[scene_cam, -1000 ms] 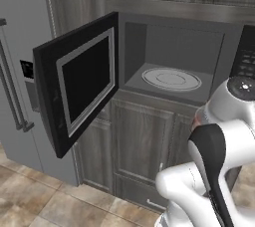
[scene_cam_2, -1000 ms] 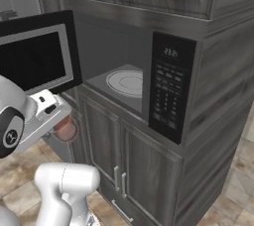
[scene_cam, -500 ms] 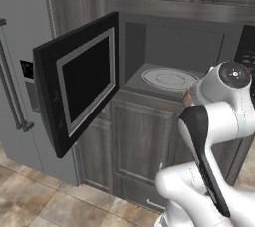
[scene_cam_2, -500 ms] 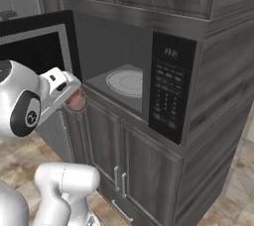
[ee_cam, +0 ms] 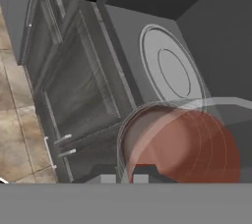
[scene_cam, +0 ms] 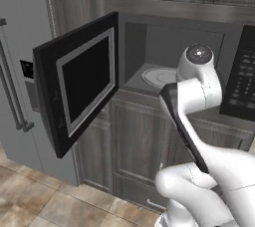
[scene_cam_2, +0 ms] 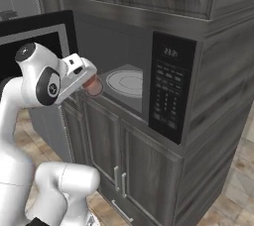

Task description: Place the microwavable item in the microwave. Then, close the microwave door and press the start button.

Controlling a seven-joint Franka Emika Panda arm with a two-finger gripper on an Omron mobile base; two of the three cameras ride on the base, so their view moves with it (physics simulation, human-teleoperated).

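Claw gripping cup, at microwave mouth

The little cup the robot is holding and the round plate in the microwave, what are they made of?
The cup looks like thin pinkish-brown plastic or glass: you can see through its wall. The round plate looks like smooth white glass, pale and a little shiny with a ringed rim, though it could be plastic. Both are rendered, so this is a guess.
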